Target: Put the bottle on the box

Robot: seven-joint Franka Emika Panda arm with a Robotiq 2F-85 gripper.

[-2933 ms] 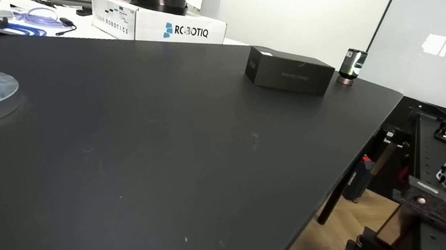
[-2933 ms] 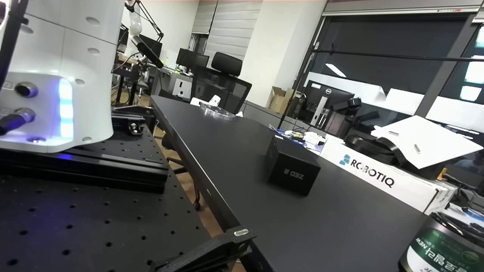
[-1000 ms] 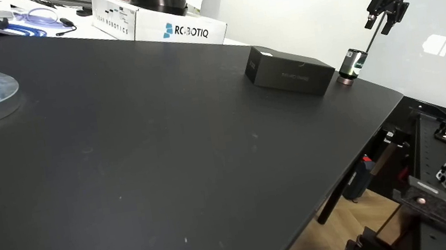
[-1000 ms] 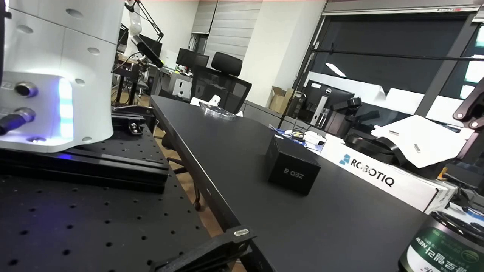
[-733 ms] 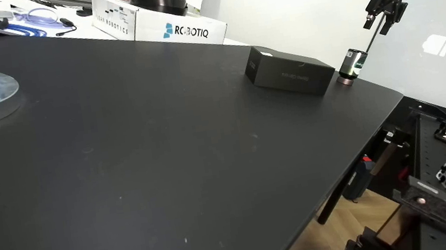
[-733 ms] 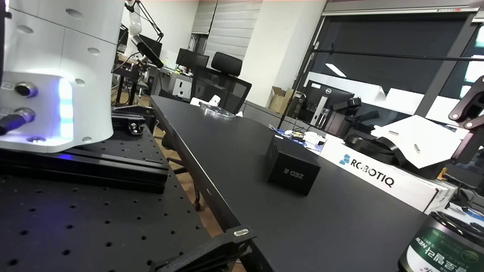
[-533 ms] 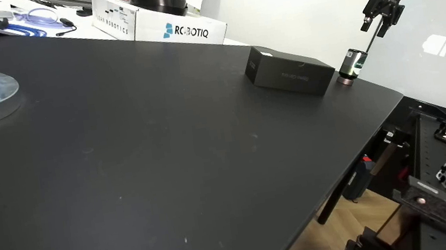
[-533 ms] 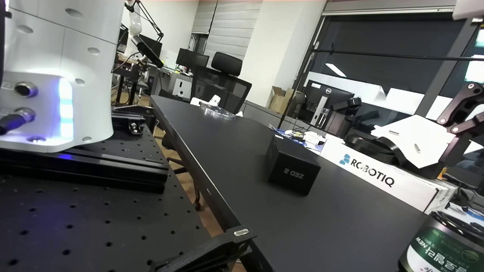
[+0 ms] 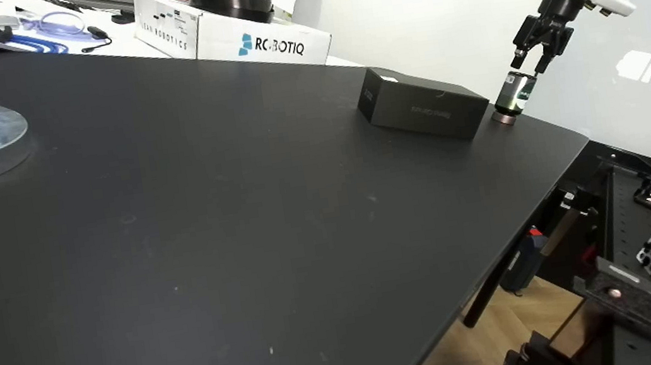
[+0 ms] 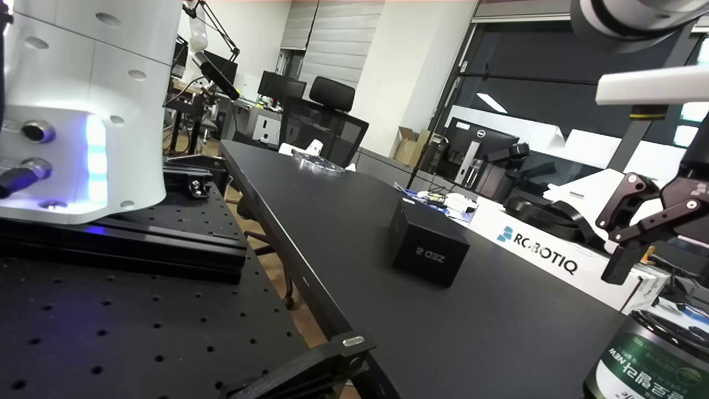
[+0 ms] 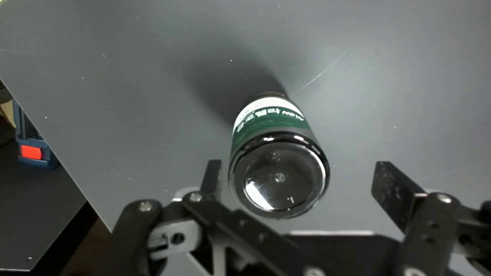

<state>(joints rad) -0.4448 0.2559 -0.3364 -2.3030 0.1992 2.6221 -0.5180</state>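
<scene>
Wrist view, tool (image 11: 298,175) spread wide, bottle (image 11: 279,155) below

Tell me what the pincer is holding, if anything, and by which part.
Nothing is held: the pincer is open above the bottle, with a gap on each side in the wrist view.

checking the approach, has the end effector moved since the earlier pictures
Yes. In an exterior view, judged against the unmoved black box, the end effector has come lower and leftward in the picture, nearer the bottle.
</scene>
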